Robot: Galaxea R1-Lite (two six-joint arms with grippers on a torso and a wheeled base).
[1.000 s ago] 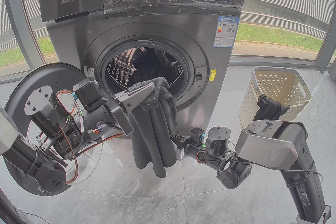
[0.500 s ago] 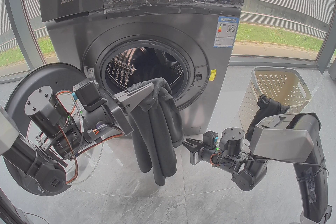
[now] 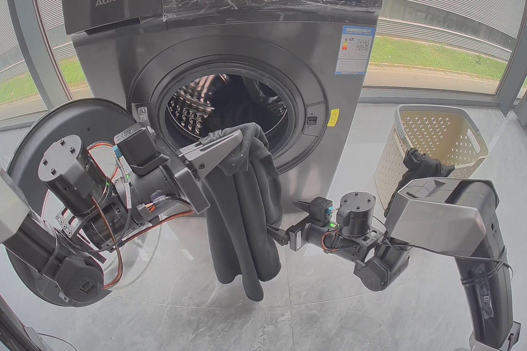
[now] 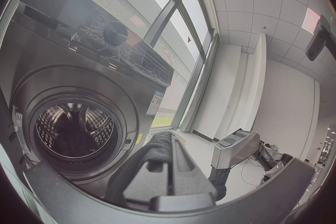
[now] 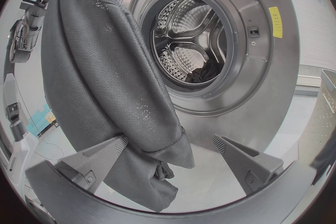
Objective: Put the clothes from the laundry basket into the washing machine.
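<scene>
Dark garment (image 3: pixel 244 220) in left gripper (image 3: pixel 237 136), beside right gripper (image 5: pixel 168 139)

The washing machine (image 3: pixel 219 39) stands on the floor (image 3: pixel 329 313) at its far edge, before the windows (image 3: pixel 439 12). Its door (image 3: pixel 71 122) hangs open on the machine's left side. The laundry basket (image 3: pixel 439 138) stands on the floor to the right of the machine, with a piece of clothing (image 3: pixel 420 166) draped over its near rim. The left pincer (image 3: pixel 236 136), before the drum (image 3: pixel 225 105) opening, is clamped on a garment (image 3: pixel 247 215) that hangs down in front of the machine. The right pincer (image 3: pixel 281 218), spread wide, sits low at the garment's right side, with cloth between its fingers. Other clothes (image 5: pixel 203 74) lie in the bottom of the drum.
</scene>
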